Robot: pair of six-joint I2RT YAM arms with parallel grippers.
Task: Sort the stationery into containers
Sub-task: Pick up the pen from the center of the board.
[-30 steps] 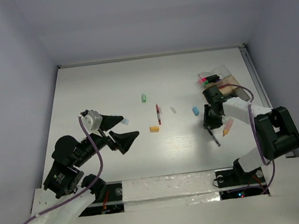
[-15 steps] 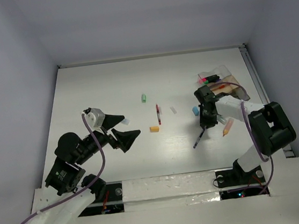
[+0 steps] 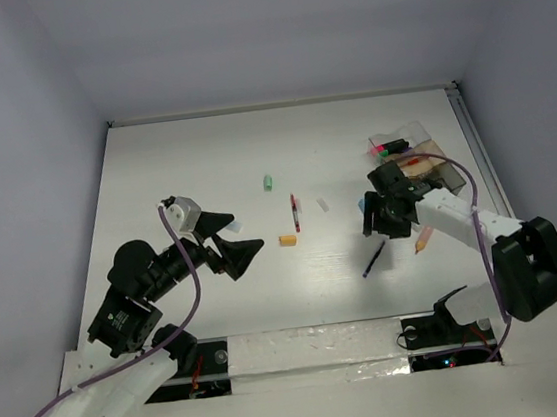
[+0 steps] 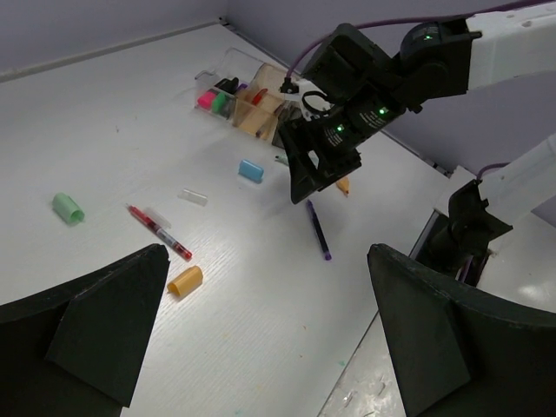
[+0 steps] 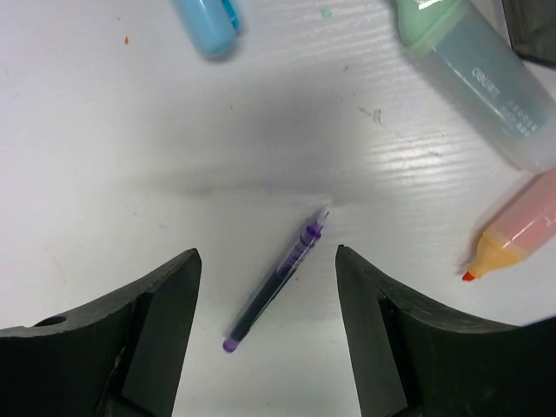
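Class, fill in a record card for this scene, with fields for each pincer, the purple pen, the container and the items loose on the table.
left pincer: open, empty, over the table's left side
right pincer: open, holding nothing, above the purple pen
purple pen: flat on the table, untouched
container: far right of table; pink highlighter and green highlighter inside
other loose items: red pen, orange eraser, green eraser, blue eraser, orange highlighter

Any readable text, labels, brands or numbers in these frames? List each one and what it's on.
"deli": brand print on the pale barrel of the green highlighter, right wrist view, running along the barrel.
Smaller print next to it on the same barrel: too small to read.
Purple pen: no print visible.
Top and left wrist views: nothing readable.
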